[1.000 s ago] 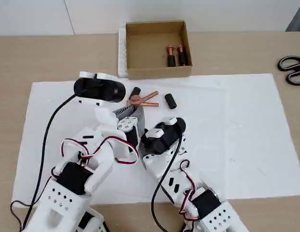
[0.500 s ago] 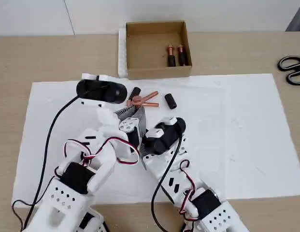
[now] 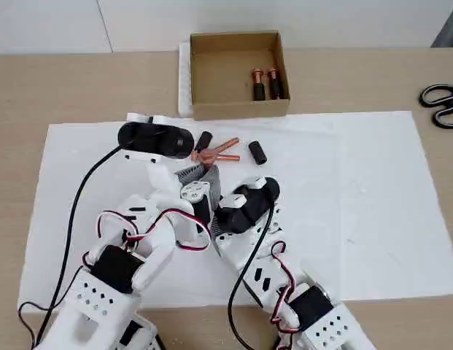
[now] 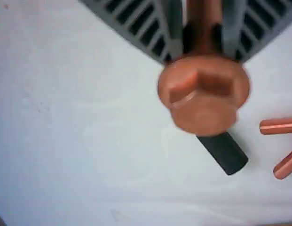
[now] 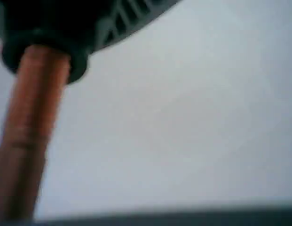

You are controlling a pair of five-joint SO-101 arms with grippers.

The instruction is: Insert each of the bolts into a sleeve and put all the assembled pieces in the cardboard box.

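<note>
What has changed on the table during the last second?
The left arm's wrist camera drifted slightly right and back toward its base, its jaws keeping the copper bolt. The right arm, the loose bolts and sleeves, and the cardboard box with two assembled pieces stayed as they were.

Copper bolt (image 4: 203,92), black sleeve (image 4: 223,151), brown cardboard box (image 3: 211,80)

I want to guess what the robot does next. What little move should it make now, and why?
Probably push the bolt a little deeper into the sleeve. The left gripper holds the bolt, the right gripper the sleeve, and a long stretch of copper shaft sticks out of the sleeve, so it seems only partly in.
</note>
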